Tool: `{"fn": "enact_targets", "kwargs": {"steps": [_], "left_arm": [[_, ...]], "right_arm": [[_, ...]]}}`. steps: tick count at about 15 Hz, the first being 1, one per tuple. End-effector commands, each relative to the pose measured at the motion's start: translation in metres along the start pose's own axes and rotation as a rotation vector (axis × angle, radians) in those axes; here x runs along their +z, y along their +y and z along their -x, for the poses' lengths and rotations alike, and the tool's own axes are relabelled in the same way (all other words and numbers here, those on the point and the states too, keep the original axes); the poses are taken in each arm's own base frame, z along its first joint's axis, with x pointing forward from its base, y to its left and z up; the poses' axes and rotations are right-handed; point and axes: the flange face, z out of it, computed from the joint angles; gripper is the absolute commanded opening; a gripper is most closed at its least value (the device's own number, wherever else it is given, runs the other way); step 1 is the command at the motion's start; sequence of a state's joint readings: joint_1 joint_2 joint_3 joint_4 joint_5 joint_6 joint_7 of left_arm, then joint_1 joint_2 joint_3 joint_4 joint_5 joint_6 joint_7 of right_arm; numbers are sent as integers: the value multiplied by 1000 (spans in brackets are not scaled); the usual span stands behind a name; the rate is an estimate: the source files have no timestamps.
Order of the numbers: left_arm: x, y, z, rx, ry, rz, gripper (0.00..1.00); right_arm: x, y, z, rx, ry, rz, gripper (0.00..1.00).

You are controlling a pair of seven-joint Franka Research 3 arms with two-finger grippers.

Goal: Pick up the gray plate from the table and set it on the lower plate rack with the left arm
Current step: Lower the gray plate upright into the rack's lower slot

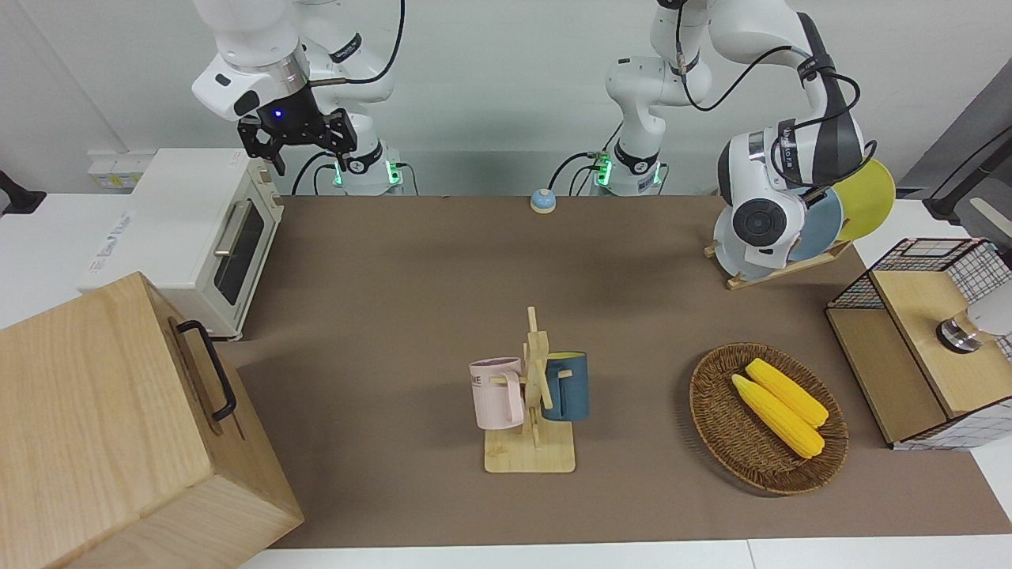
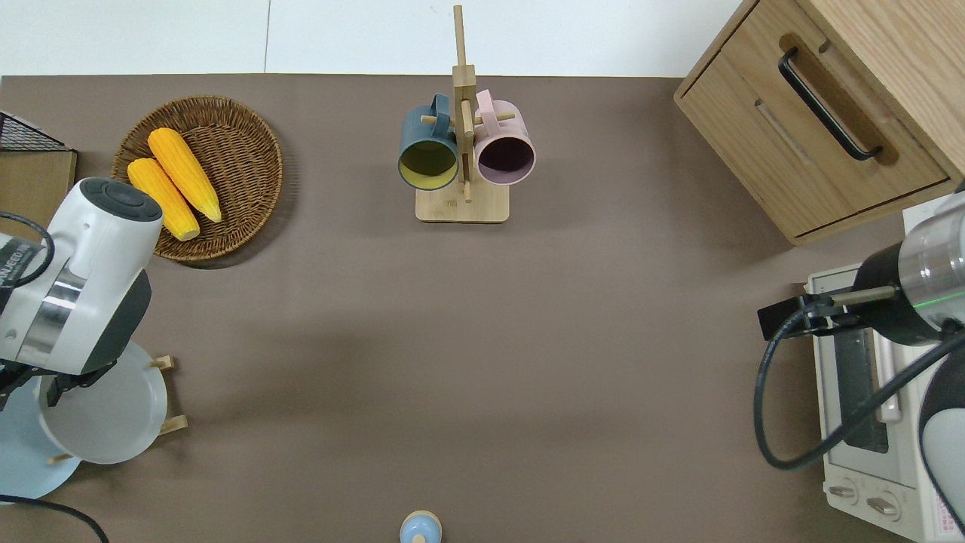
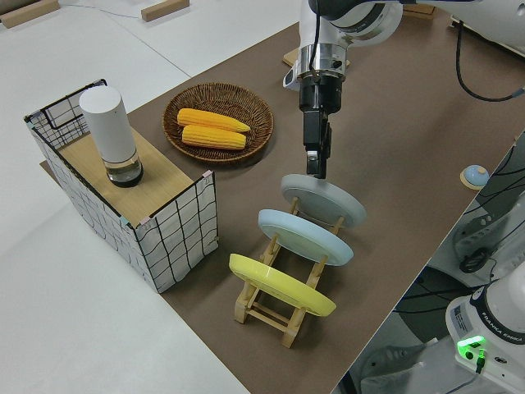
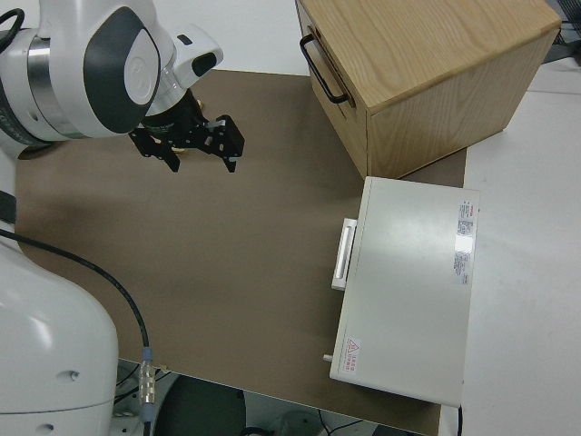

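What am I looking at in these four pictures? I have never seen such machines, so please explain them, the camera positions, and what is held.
These are two white robot arms at a brown table.

One camera faces them, one looks straight down, and one stands at each end of the table.

The left arm works: its jaws are opening at the rim of the gray plate. The plate leans in the wooden plate rack beside a light blue plate and a yellow plate.

The right arm is parked, jaws open.

Also on the table are a wicker basket with two corn cobs, a mug stand with two mugs, a toaster oven and a wooden cabinet.
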State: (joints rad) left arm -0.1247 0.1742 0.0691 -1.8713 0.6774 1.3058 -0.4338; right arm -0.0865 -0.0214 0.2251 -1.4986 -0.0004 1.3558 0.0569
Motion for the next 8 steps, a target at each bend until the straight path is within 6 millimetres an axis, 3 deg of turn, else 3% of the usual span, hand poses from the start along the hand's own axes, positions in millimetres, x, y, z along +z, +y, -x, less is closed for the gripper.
{"fn": "enact_targets", "kwargs": {"steps": [1,2,8], "left_arm": [[-19,19,13,22,34,61,944],[-26,22,17,32,55,75,989],[-80,35,44,71,106,380,993]], "right_arm": [[-4,3,4,3,-5,-3,990],[-4,3,4,3,-5,-3,990],[-4,4,3,4,-5,-3,987]]}}
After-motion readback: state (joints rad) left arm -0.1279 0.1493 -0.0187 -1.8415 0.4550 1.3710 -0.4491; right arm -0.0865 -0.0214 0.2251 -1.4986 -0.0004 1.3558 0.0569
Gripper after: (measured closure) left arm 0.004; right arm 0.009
